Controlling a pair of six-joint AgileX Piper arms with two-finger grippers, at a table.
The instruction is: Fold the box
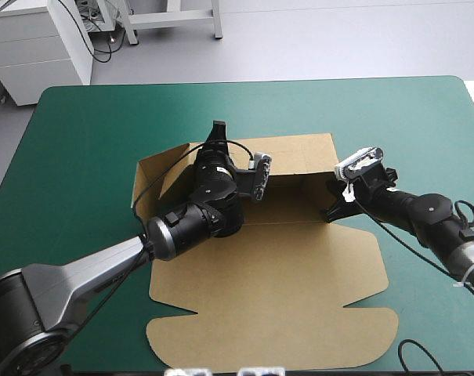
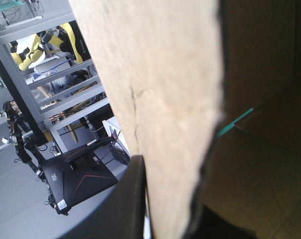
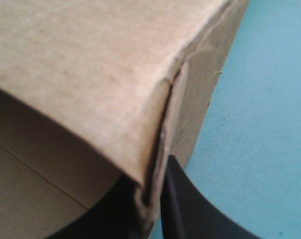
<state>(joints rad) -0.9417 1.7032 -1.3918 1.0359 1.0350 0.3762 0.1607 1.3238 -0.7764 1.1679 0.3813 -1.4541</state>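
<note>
The brown box (image 1: 284,266) lies mid-table, its far part raised into walls and its big lid panel flat toward the near edge. My left gripper (image 1: 217,135) reaches up over the far-left part of the raised walls. In the left wrist view a wall of the box (image 2: 160,99) stands between the black fingers (image 2: 133,199), so the left gripper (image 2: 165,219) is shut on it. My right gripper (image 1: 331,210) sits at the tray's right near corner. There the box corner (image 3: 90,59) is pinched between its fingers (image 3: 182,204), the right gripper (image 3: 148,209) shut on the board.
The teal-green cover (image 1: 88,141) lies bare to the left, right and far side of the box. Beside the box's right wall the teal-green cover (image 3: 259,124) shows again. The lid's scalloped edge (image 1: 268,356) reaches close to the table's near edge.
</note>
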